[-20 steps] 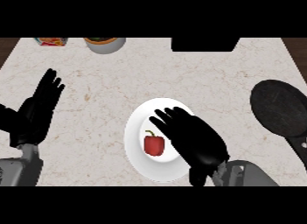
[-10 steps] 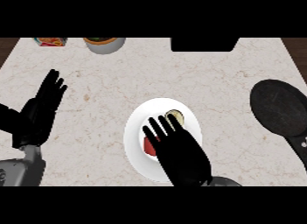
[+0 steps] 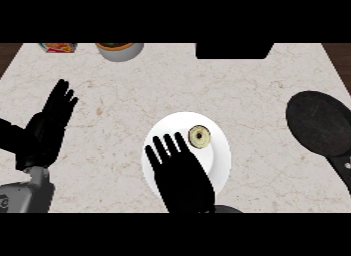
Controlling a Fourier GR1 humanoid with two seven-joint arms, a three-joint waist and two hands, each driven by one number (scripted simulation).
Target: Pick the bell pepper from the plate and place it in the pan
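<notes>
Since 0.5 s ago, moved further left and down over the white plate [image 3: 221,150]: the right hand [image 3: 179,177], matte black, fingers [image 3: 161,148] straight and spread wide, palm down, holding nothing visible. Now covering the plate's left half, where the red bell pepper lay 1 s ago; pepper hidden under the palm, no red showing, so contact cannot be told. Uncovered by that shift: a small round pale slice [image 3: 198,136] with a darker centre, on the plate's upper right, just beside the fingertips. Unchanged at the left edge: the left hand [image 3: 43,132], open, fingers up and straight, resting above its grey forearm [image 3: 21,196]. Unmoved at the right, well apart from the plate: the pan [image 3: 323,125], round, flat, dull black, with a long handle running toward the lower right corner. Beneath everything, the bench [image 3: 134,95], pale beige stone with thin brown veining, smooth and matte. Along the far edge: a grey bowl [image 3: 120,50], a small red-and-orange printed packet, and a black rectangular block [image 3: 234,50].
</notes>
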